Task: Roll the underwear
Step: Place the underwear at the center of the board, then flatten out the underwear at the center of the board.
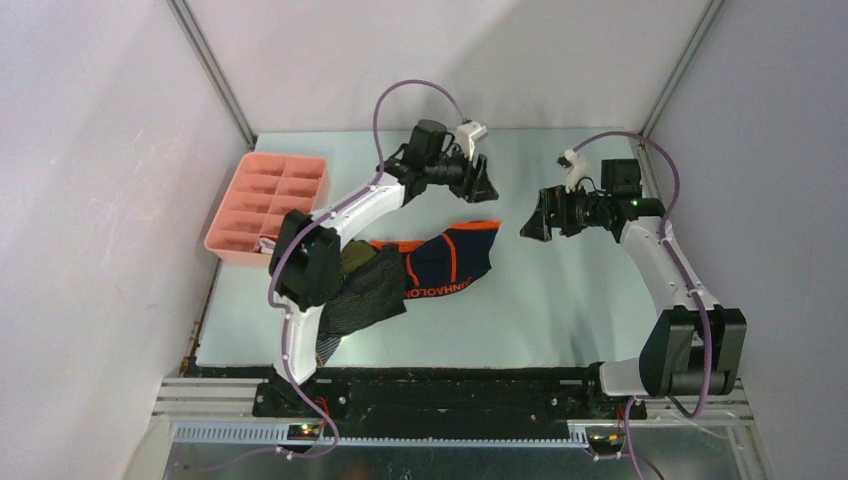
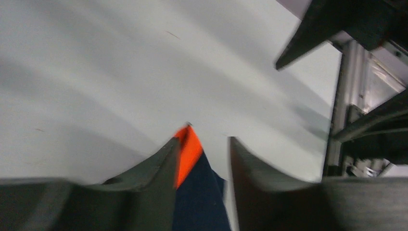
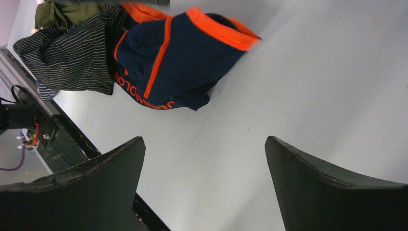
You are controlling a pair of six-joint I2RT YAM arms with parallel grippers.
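Hovering with jaws parted, the left gripper (image 1: 486,190) hangs over the far corner of the navy-and-orange briefs (image 1: 450,262), lying at the middle of the tabletop (image 1: 570,300) beside striped briefs (image 1: 365,298) heaped toward its near-left corner; the right gripper (image 1: 528,227) gapes wide.

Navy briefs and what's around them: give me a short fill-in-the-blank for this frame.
The navy briefs have ___ bands.
The tray is ___ in colour.
In the top view, the striped briefs lie ___ of the navy briefs.
The right end effector, open, holds ___.
Missing: orange; pink; left; nothing.
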